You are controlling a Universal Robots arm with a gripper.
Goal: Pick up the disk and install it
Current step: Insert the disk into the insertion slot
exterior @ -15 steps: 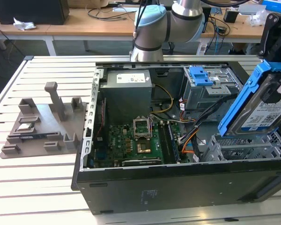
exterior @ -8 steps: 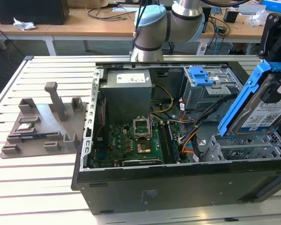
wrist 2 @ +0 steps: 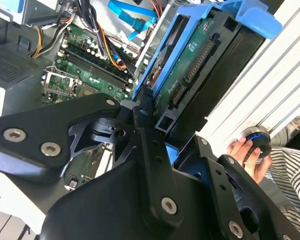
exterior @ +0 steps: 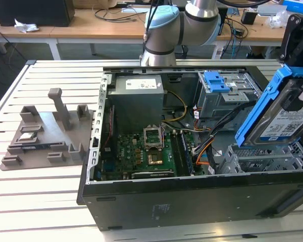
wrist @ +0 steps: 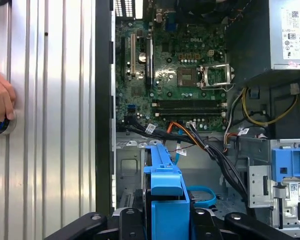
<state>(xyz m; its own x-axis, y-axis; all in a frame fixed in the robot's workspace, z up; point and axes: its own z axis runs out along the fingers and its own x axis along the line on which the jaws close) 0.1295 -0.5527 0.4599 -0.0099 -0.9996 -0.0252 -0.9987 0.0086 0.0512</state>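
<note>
Your gripper [exterior: 295, 98] is closed on the disk [exterior: 285, 121], and you hold it clear of the table [exterior: 40, 201]. In the second wrist view the black fingers [wrist 2: 149, 150] clamp the two flat faces of the disk in its blue frame [wrist 2: 250, 17] near one end, with the plastic seated tight between them. In the first wrist view the same frame stands between the two fingers, and its far end tab points in over the open computer case [exterior: 192, 201].

In the exterior view the disk hangs tilted with its label facing the camera, at the end of the case on the exterior view's right. Its lower end is down by the metal drive cage [exterior: 262, 159]; you cannot tell from these views whether the two touch. Another blue tray [exterior: 214, 80] sits in the bay behind it. The green circuit board [exterior: 136, 151] and the grey power-supply box [exterior: 139, 93] lie further toward the exterior view's left, well apart from the disk. A bundle of cables [wrist: 210, 150] runs across the case between the board and the cage.

A hand [wrist: 0, 97] rests on a round knob [wrist 2: 255, 140] on the table beside the case. A grey fixture [exterior: 45, 131] stands on the table on the exterior view's left, well away from the gripper.
</note>
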